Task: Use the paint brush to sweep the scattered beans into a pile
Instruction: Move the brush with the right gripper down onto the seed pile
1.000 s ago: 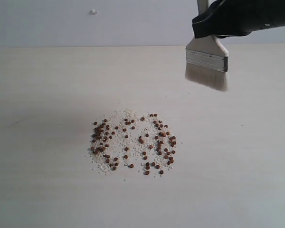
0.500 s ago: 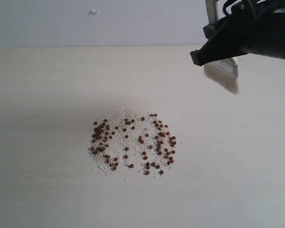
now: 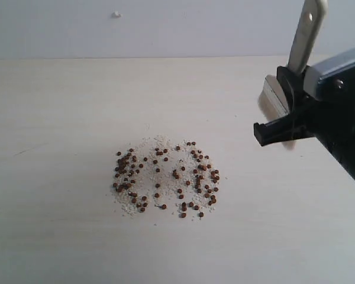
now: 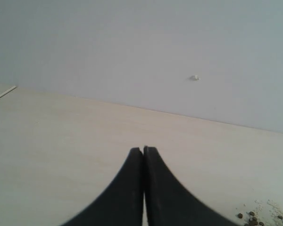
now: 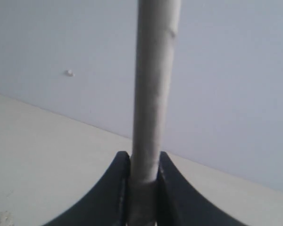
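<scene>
The beans (image 3: 164, 177) lie scattered in a loose round patch with whitish crumbs in the middle of the pale table (image 3: 59, 118); there is no compact pile. My right gripper (image 3: 287, 109) is shut on the paint brush, to the right of the patch and apart from it. Its wooden handle (image 3: 307, 32) points up, a bit of the silver ferrule (image 3: 273, 93) shows, and the bristles are partly hidden behind the gripper. The right wrist view shows the handle (image 5: 153, 94) clamped in the gripper (image 5: 144, 161). My left gripper (image 4: 143, 149) is shut on nothing; beans (image 4: 254, 219) show at the frame's corner.
The table's back edge meets a plain grey wall (image 3: 165, 29) with a small white speck (image 3: 116, 14) on it. A thin white strip (image 4: 2, 94) lies at the far table edge in the left wrist view.
My right arm has come down and toward the near right with the brush. The brush still has its handle up and its bristles are now partly hidden. The beans have not moved.
</scene>
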